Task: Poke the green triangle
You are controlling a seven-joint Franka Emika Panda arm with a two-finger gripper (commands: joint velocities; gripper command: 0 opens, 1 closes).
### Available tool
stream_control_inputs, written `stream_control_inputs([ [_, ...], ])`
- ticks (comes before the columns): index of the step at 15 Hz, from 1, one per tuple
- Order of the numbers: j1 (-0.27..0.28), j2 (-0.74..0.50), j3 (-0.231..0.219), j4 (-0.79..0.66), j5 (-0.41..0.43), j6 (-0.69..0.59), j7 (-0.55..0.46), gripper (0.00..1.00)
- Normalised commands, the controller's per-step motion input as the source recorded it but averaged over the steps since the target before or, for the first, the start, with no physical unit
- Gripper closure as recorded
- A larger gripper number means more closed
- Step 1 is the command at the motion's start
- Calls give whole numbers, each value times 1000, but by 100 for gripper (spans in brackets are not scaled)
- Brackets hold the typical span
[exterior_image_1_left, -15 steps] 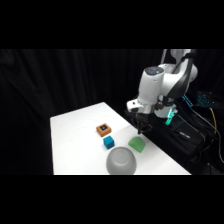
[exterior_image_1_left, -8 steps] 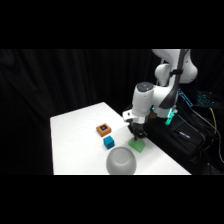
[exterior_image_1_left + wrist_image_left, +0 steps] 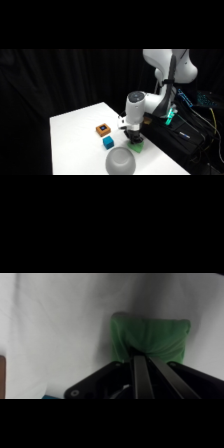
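The green triangle [image 3: 137, 147] lies on the white table [image 3: 75, 135] near its right edge, just behind the grey dome. My gripper [image 3: 133, 141] has come down onto it from above. In the wrist view the green triangle [image 3: 150, 339] fills the middle. The gripper [image 3: 139, 355] is shut, its two dark fingers together and their tips against the block's near face.
A grey-white dome [image 3: 120, 161] sits at the table's front, close beside the triangle. A small blue cube [image 3: 108, 143] and an orange block with a dark top [image 3: 103, 130] lie to the left. Black equipment [image 3: 180, 137] borders the table's right side.
The arm has dropped steadily over the last second. The gripper went from hanging above the green triangle to resting against it.
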Motion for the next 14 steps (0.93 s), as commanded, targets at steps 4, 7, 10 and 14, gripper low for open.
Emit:
stream_control_inputs([
  [4,101,5,-121,5,28,4,-21,96],
  [7,145,-418,-88,-184,17,-187,107,96],
  [10,115,-628,-1,-197,69,-392,142,96],
  [14,31,-706,90,-146,174,-466,85,69],
])
